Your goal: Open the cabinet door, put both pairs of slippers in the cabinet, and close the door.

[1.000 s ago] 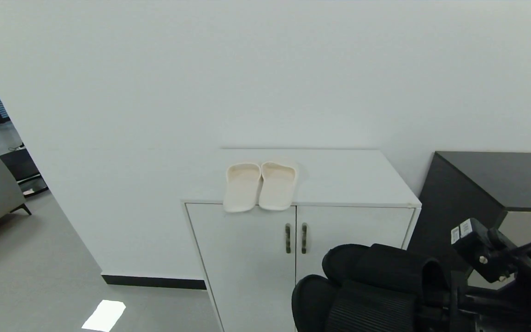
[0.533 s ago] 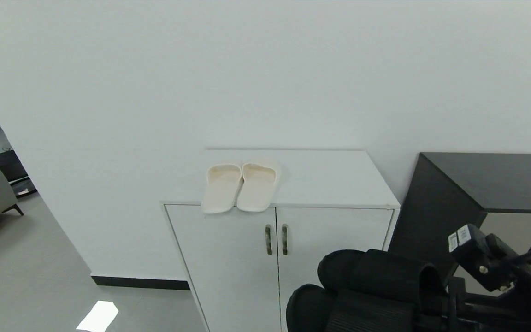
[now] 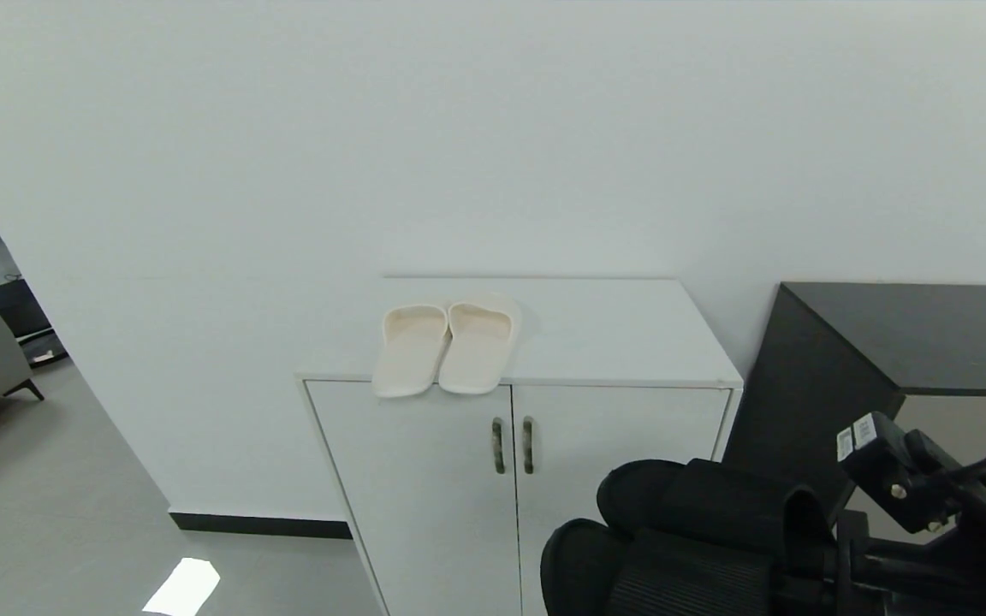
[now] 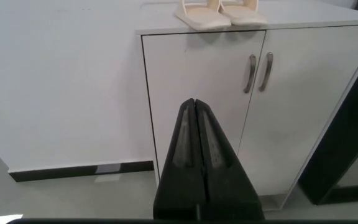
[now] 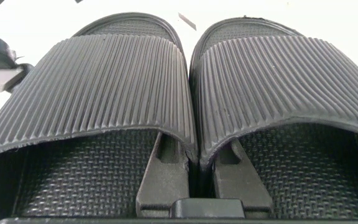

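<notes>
Pair of black slippers (image 5: 123,81), ends cropped, clamped in right claw (image 5: 194,180); left claw (image 4: 195,109) clenched empty, white cabinet (image 4: 191,68) ahead, cream slippers (image 4: 201,17) atop.

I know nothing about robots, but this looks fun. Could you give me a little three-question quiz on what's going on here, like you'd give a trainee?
1. True or false: the doors of the white cabinet stand open.
2. Where are the cream slippers?
A. on the floor
B. on top of the cabinet, at its front edge
C. inside the cabinet
3. Short answer: which of the robot's pincers holds the black slippers?

Key
1. False: both doors are closed.
2. B.
3. The right pincer, with its fingers clamped between the pair.
</notes>
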